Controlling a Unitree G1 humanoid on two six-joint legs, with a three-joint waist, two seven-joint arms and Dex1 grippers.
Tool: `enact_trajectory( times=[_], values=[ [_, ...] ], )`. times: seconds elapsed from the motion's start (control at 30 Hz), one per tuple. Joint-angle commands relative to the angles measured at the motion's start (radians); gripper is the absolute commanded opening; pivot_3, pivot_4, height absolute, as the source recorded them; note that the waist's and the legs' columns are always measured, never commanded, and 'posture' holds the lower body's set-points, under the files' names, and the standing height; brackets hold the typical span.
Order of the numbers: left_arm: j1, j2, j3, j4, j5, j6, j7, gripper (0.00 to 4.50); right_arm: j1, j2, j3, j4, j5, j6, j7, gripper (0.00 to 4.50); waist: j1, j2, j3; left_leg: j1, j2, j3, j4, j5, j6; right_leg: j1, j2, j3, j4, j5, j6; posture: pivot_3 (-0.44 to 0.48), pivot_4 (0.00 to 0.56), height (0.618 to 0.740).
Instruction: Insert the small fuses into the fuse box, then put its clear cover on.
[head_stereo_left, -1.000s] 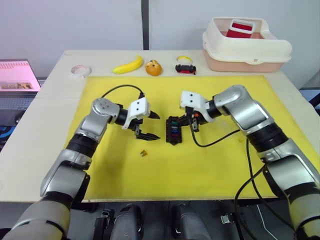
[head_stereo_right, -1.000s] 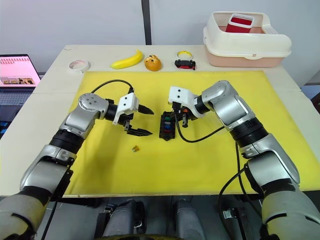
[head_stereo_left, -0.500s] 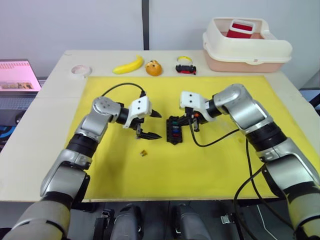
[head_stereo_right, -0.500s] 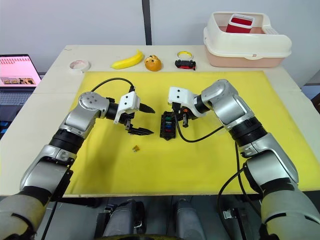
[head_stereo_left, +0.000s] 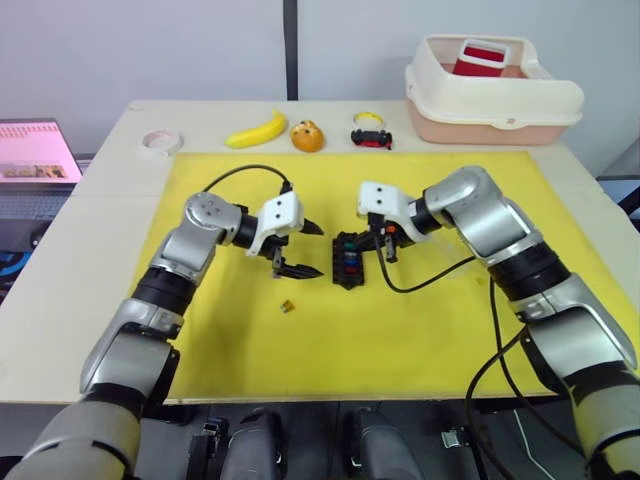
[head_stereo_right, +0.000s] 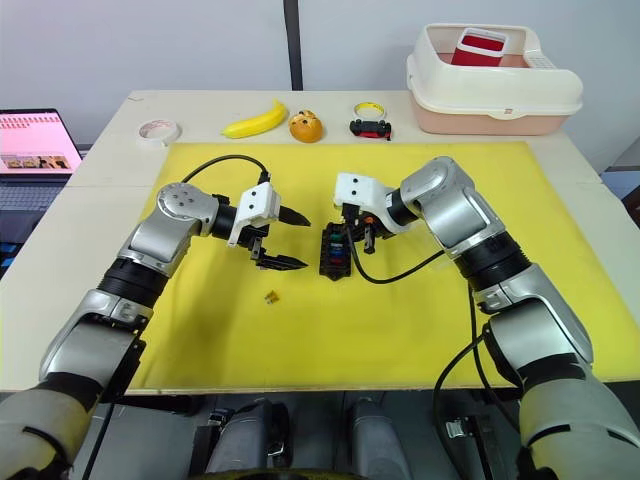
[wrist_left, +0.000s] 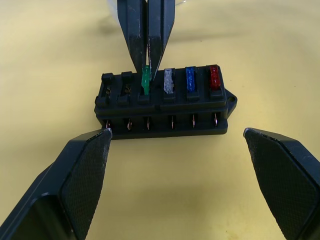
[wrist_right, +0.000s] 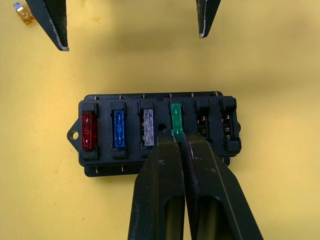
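Barely any change from a second ago: my left gripper (head_stereo_left: 300, 250) is still close to the fuse box (head_stereo_left: 348, 259), and my right gripper (wrist_right: 178, 141) is where it was, at the box. Everything else on the yellow mat (head_stereo_left: 420, 330) sits as before. Right fingers are pinched together on the green fuse (wrist_right: 176, 120), which stands in the fourth slot of one row, next to the grey fuse (wrist_right: 148, 127), blue fuse (wrist_right: 118, 128) and red fuse (wrist_right: 88, 130); the two slots past the green one are empty. Left gripper is spread wide, holding nothing, hovering just beside the box on its left side with fingertips pointing at it, not touching. Fuse box lies flat mid-mat between the two grippers. An amber fuse (head_stereo_left: 287, 306) lies loose on the mat, near the left gripper and nearer to me. Can't make out the clear cover.
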Motion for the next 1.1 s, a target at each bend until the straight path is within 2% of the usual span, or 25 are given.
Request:
enact_trajectory(
  times=[0.03, 0.97, 1.07, 1.1],
  values=[
    [-0.006, 0.005, 0.017, -0.030, -0.008, 0.000, -0.002, 4.44, -0.006, 0.000, -0.001, -0.004, -0.020, 0.011, -0.003, 0.00, 0.000, 0.000, 0.000, 0.000, 0.000, 0.000, 0.000, 0.000, 0.000, 0.000, 0.000, 0.000, 0.000, 0.000, 0.000, 0.000, 0.150, 0.739],
    [-0.002, 0.002, 0.016, -0.027, -0.008, 0.006, -0.002, 4.44, -0.024, 0.004, -0.018, -0.005, -0.024, 0.033, -0.008, 0.00, 0.000, 0.000, 0.000, 0.000, 0.000, 0.000, 0.000, 0.000, 0.000, 0.000, 0.000, 0.000, 0.000, 0.000, 0.000, 0.000, 0.150, 0.739],
    [0.003, 0.003, 0.014, -0.027, -0.006, 0.001, -0.003, 4.50, -0.022, 0.003, -0.019, -0.011, -0.021, 0.035, -0.005, 0.89, 0.000, 0.000, 0.000, 0.000, 0.000, 0.000, 0.000, 0.000, 0.000, 0.000, 0.000, 0.000, 0.000, 0.000, 0.000, 0.000, 0.150, 0.739],
    [0.002, 0.003, 0.013, -0.026, -0.007, 0.002, -0.005, 4.50, -0.023, 0.004, -0.021, -0.012, -0.018, 0.040, -0.004, 1.33, 0.000, 0.000, 0.000, 0.000, 0.000, 0.000, 0.000, 0.000, 0.000, 0.000, 0.000, 0.000, 0.000, 0.000, 0.000, 0.000, 0.150, 0.739]
  ],
)
